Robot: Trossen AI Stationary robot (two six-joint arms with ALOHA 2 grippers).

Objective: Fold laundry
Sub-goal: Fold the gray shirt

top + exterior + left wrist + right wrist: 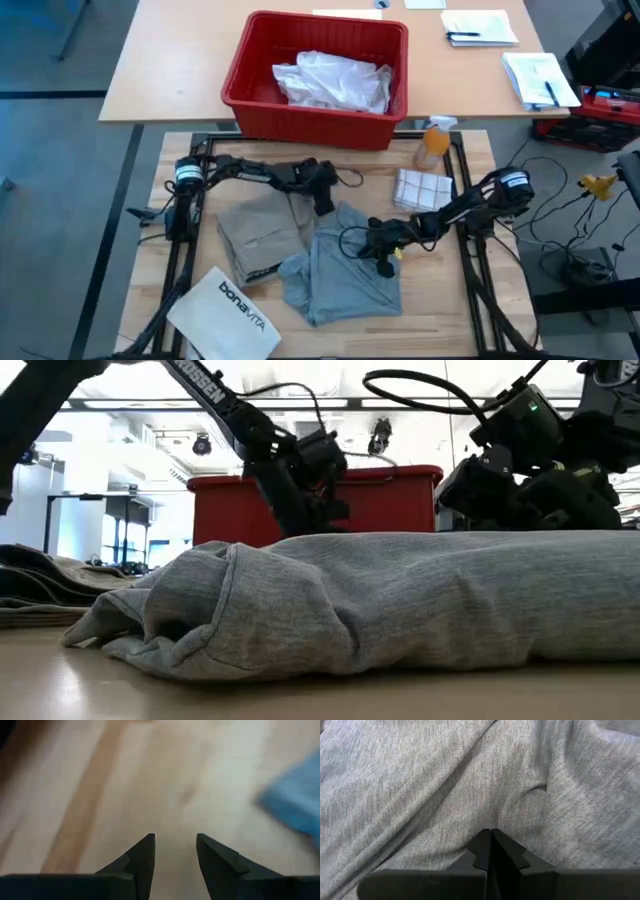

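The grey T-shirt (340,268) lies rumpled on the table's near middle and fills the low view (400,600). Left of it, a folded khaki-tan piece (256,232) rests flat on the wood. The white shirt (335,80) sits bunched in the red basket (250,80) behind the table. My left gripper (325,203) stands open over bare wood (175,795) at the T-shirt's far edge, holding nothing. My right gripper (384,264) is shut, tips down over the T-shirt's right part (445,785). My right gripper points its shut fingertips (485,842) down at the grey T-shirt's right part (491,817). No cloth shows between the fingers. Whether the tips touch the cloth, I cannot tell.
A stiff white "bonavita" bag (228,312) lies at the near left corner. A white checked cloth (421,189) and an orange spray bottle (434,142) stand at the far right. Black frame rails (180,270) run along both table sides.
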